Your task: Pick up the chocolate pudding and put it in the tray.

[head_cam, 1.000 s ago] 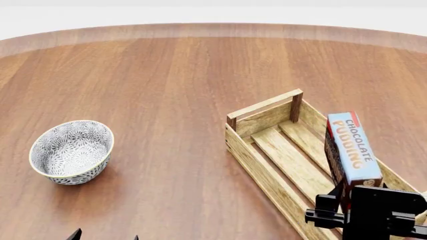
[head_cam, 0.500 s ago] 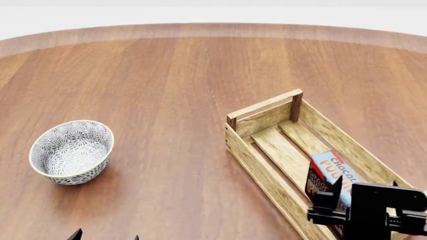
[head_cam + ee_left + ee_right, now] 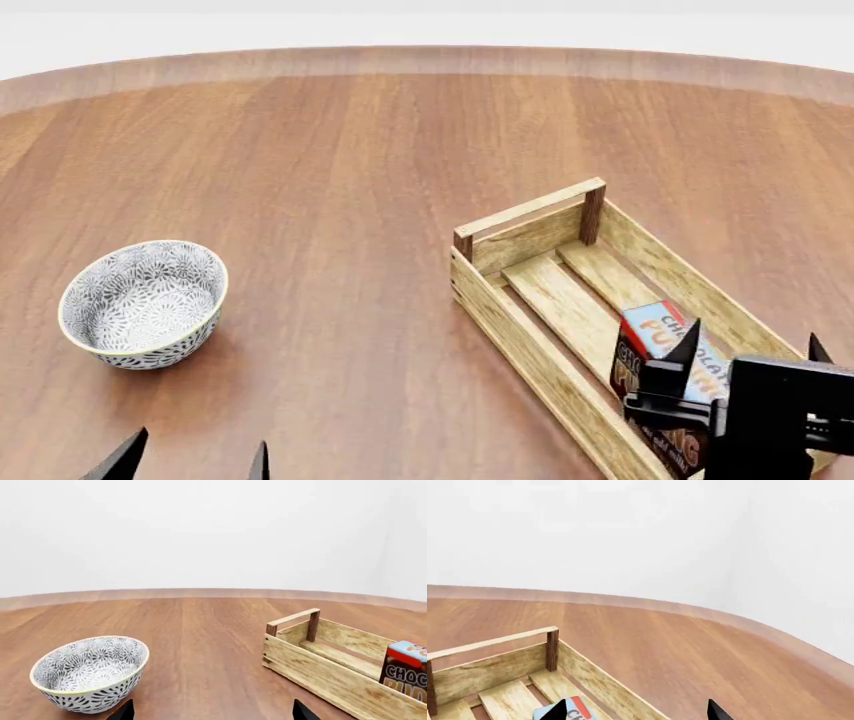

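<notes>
The chocolate pudding (image 3: 650, 328) lies inside the tray (image 3: 514, 310), towards its near end, light-blue lettered side up. My right gripper (image 3: 750, 345) hangs just over the carton, jaws wide open, holding nothing. In the right wrist view the right gripper (image 3: 635, 711) shows two spread fingertips, with the pudding (image 3: 575, 711) beside one tip, inside the tray (image 3: 487, 672). My left gripper (image 3: 191, 462) is open and empty at the near left. The left wrist view shows the left gripper (image 3: 211, 712), the tray (image 3: 320, 677) and the pudding (image 3: 405, 672) in it.
A round patterned grey-white bowl (image 3: 143, 300) stands on the wooden table (image 3: 360, 180) at the left, near the left gripper; it also shows in the left wrist view (image 3: 90, 672). The table's curved far edge runs along the back.
The right gripper lowered the pudding from above the tray down into it, then opened and let it go. The left fingertips now show a little further into the head view.
</notes>
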Controlling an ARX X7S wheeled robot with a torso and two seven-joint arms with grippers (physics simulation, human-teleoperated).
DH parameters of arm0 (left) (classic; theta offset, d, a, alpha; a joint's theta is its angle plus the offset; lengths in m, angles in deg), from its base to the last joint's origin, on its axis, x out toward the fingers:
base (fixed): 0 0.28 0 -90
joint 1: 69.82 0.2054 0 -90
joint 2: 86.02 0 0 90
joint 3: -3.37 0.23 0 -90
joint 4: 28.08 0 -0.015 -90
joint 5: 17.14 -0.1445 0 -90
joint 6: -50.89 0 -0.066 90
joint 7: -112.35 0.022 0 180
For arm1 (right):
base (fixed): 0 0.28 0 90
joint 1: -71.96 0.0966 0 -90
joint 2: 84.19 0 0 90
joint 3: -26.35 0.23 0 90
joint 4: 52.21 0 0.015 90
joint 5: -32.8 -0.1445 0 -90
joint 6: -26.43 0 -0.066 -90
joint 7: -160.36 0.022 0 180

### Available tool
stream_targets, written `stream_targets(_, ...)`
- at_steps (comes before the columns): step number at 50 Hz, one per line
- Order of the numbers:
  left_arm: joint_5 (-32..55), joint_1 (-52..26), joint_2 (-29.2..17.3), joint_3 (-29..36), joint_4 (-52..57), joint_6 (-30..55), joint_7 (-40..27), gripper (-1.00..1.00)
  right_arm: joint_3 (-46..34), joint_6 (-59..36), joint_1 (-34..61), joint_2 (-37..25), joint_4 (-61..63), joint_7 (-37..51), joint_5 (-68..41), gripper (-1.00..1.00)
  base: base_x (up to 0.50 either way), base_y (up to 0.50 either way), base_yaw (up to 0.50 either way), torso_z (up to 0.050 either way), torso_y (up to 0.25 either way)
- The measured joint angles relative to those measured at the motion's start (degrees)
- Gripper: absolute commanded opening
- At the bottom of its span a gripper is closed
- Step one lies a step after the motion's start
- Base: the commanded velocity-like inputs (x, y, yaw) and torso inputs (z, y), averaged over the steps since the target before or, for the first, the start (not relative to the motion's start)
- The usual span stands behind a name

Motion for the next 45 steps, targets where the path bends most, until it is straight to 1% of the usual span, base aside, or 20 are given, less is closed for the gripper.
stream_targets(11, -0.1, -0.1, -2.0, 0.1, 10.0, 5.2, -2.6, 1.0, 1.6, -3.8, -7.4, -2.0, 19.2, 1.2, -3.2, 1.0, 0.0, 0.0, 0.0, 0.0, 0.0)
stream_targets(23, -0.2, 0.5, -3.7, 0.0, 18.0, 8.3, -4.7, 1.0, 2.6, -5.5, -13.6, -3.2, 34.9, 2.6, -5.5, 1.0, 0.0, 0.0, 0.0, 0.0, 0.0)
stream_targets(33, 0.0, 1.2, -4.3, -0.1, 20.6, 8.7, -5.4, 1.0, 3.1, -5.2, -17.4, -3.6, 42.6, 3.4, -6.6, 1.0, 0.0, 0.0, 0.0, 0.0, 0.0)
stream_targets(45, 0.1, 1.4, -4.6, 0.0, 21.8, 8.9, -5.8, 1.0, 3.6, -4.3, -20.3, -3.9, 47.6, 3.9, -7.2, 1.0, 0.0, 0.0, 0.0, 0.0, 0.0)
